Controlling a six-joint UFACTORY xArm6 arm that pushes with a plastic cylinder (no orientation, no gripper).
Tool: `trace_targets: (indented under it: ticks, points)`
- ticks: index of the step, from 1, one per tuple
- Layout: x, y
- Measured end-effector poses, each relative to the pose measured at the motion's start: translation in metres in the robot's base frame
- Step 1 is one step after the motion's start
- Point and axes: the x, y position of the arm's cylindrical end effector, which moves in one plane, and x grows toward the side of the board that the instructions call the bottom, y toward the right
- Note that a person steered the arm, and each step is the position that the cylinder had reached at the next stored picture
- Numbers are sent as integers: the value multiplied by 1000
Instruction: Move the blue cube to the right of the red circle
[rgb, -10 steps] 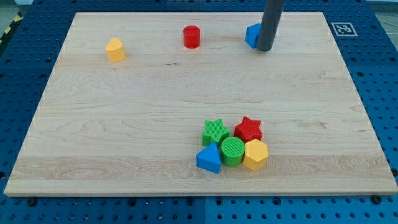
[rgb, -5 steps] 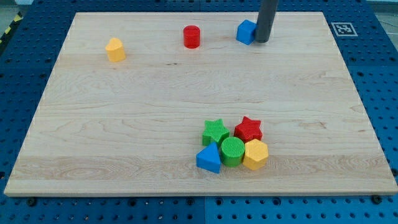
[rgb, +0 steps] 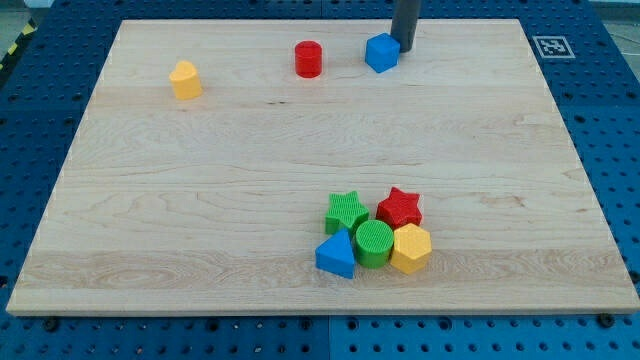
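The blue cube (rgb: 381, 53) lies near the view's top edge of the wooden board, to the right of the red circle (rgb: 308, 59) with a gap of about one block width between them. My tip (rgb: 404, 46) is at the cube's upper right side, touching or almost touching it. The dark rod rises out of the view's top.
A yellow block (rgb: 185, 80) lies at the upper left. Low on the board, right of centre, a cluster holds a green star (rgb: 346, 211), red star (rgb: 400, 208), blue triangle (rgb: 336, 255), green circle (rgb: 374, 243) and yellow hexagon (rgb: 411, 248). A marker tag (rgb: 552, 45) is at the top right corner.
My tip has moved left and up the view, and the blue cube has slid left toward the red circle. The other blocks have not moved.
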Motion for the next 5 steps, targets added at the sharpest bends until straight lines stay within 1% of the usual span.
trace_targets:
  ticks: [3, 5]
  points:
    - [12, -32]
    - [19, -35]
